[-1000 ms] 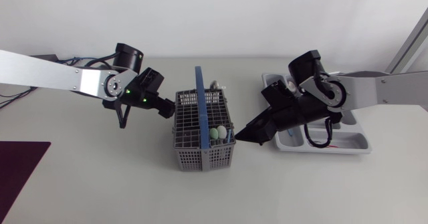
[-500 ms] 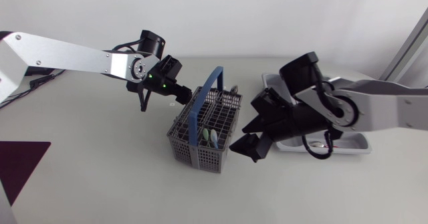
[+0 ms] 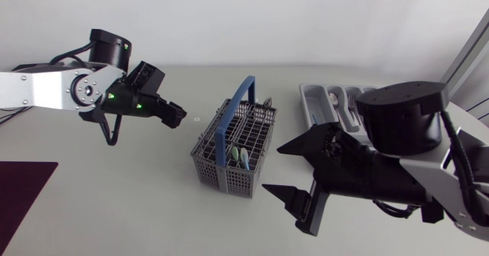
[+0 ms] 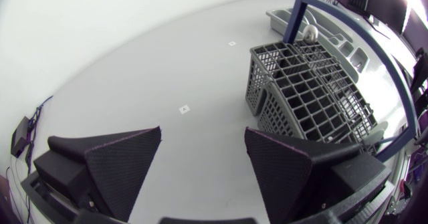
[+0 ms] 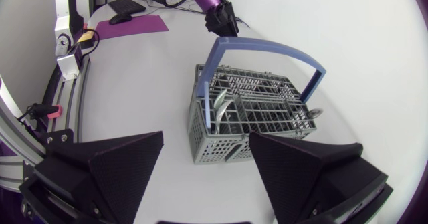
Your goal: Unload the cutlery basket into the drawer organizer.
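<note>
Starting a pick, seemingly: left claw [image 3: 180, 115] and right claw [image 3: 272, 168] flank the cutlery basket [image 3: 235, 145], both spread, empty; next, one must grip the pale-green cutlery [image 3: 239, 157] inside.

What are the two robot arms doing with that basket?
Their job is to move cutlery from the grey basket into the drawer organizer beside it. Right now neither holds anything: the left gripper and right gripper are both open, one on each side of the basket. Some cutlery sits in the basket.
</note>
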Controlling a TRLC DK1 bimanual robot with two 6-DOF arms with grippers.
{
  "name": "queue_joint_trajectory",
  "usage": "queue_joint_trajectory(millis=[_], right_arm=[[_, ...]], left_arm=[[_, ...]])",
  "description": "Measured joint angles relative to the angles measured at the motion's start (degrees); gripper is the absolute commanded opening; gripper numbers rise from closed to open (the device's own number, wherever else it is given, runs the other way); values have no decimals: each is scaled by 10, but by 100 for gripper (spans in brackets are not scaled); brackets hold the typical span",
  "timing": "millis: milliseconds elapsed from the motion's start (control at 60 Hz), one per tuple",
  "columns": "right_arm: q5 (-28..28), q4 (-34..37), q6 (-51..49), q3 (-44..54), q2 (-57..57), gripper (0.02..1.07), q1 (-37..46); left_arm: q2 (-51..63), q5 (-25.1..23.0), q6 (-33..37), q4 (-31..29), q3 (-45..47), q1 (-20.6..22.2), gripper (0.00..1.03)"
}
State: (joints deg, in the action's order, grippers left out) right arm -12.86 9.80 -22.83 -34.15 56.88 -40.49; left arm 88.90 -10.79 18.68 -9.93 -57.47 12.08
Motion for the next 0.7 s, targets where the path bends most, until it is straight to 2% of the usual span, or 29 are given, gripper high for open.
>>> queue_joint_trajectory(millis=[133,200,350,533,583,700], right_arm=[[10,-34,-10,4,11,86,-15],[10,-52,-14,4,26,79,-16],[12,-84,-23,4,66,73,-20],[12,-114,-30,4,100,72,-23],[12,-118,-30,4,108,72,-23],[12,-122,-30,3,123,64,-23]], left_arm=[[-45,-10,9,5,43,2,98],[-63,-15,12,7,60,4,98],[-100,-24,28,10,100,12,98],[-156,-58,50,10,148,30,98],[-175,-73,59,3,159,40,98],[-219,-105,80,-37,174,71,98]])
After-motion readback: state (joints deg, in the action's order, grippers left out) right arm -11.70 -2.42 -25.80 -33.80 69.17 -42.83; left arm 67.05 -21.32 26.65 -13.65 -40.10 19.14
